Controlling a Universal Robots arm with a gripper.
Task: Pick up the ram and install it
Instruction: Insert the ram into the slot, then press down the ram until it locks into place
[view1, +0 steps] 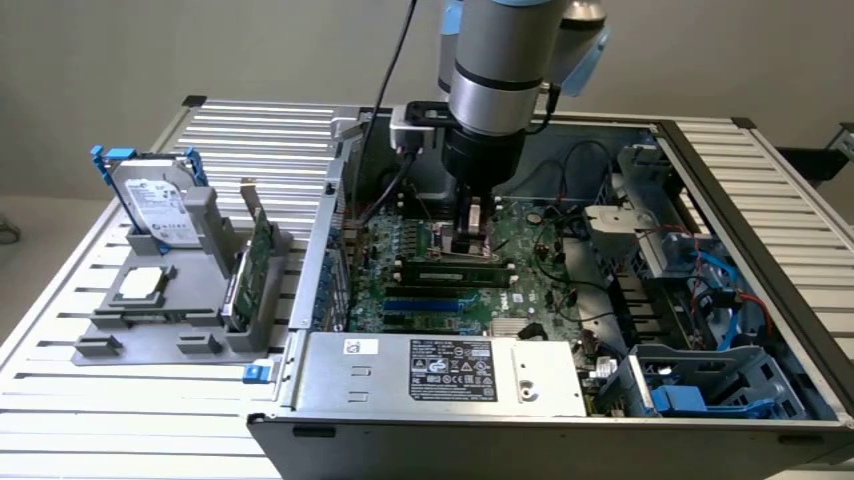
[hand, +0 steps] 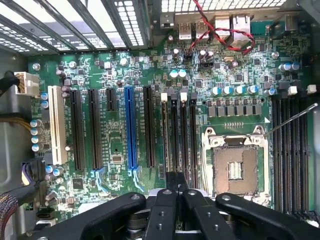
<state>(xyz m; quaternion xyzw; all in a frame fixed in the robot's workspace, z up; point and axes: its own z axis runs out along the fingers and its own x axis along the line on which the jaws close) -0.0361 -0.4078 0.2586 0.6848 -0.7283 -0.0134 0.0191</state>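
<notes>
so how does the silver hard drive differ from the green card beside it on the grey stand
The silver hard drive with blue rails is a thick metal box with a white label; the green expansion card is a thin board. The drive faces the camera broadside; the card shows its edge. Both stand on edge in the grey holder.

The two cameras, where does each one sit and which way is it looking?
Exterior view: off the arm, raised, looking down into the open computer case on the slatted table; the arm and its claw show over the motherboard.
Wrist view: on the wrist, facing straight down at the motherboard; the shut claw shows.
Shared: motherboard, claw, CPU socket.
</notes>
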